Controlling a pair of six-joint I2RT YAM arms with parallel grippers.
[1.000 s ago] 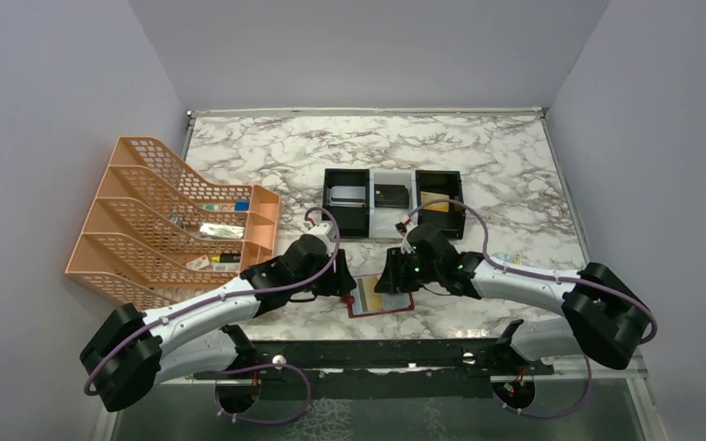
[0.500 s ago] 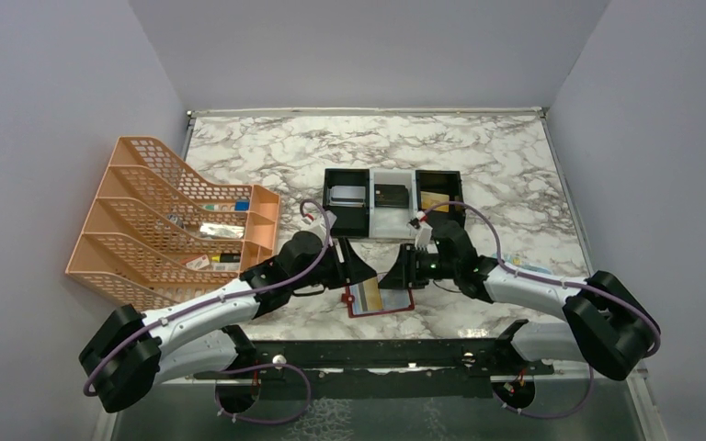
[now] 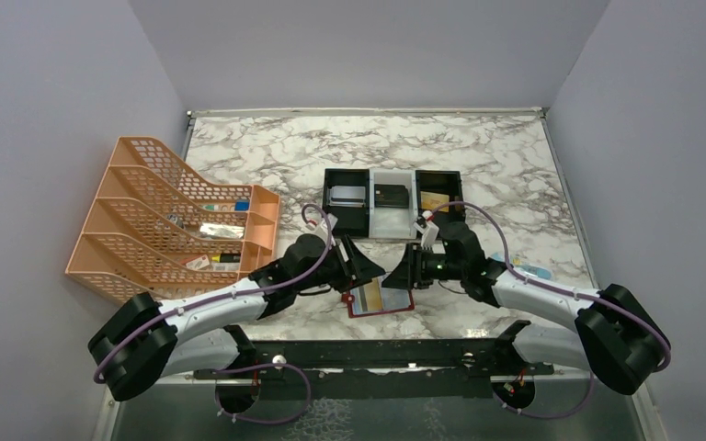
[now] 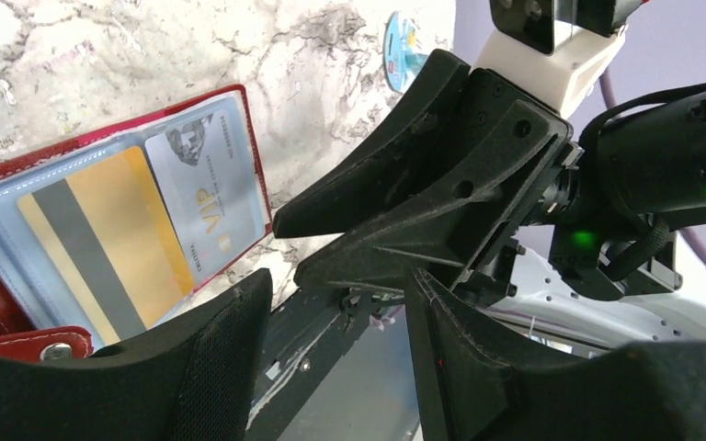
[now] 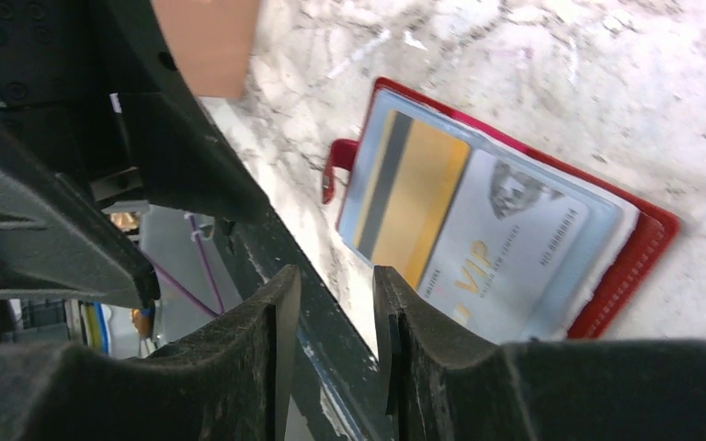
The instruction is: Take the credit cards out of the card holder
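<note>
The card holder [image 3: 404,308] lies open near the table's front edge, red-bordered with clear pockets. Two credit cards sit in its pockets: a gold one with a dark stripe [image 4: 110,248] [image 5: 414,197] and a silvery-white one marked VIP [image 4: 207,197] [image 5: 506,248]. My left gripper [image 3: 365,262] [image 4: 340,312] hangs open just above the holder's far left side, holding nothing. The right gripper [image 3: 399,272] [image 5: 335,312] faces it above the far right side, open by a narrow gap and also holding nothing. Neither gripper touches the holder.
Just behind the grippers stands a black-and-white three-compartment tray [image 3: 392,225] holding silver, black and gold cards. An orange mesh rack [image 3: 175,225] fills the left side. A light-blue packet [image 3: 538,272] lies behind the right arm.
The left gripper has lifted higher above the card holder, leaving its two cards uncovered. The left jaws have opened slightly.
</note>
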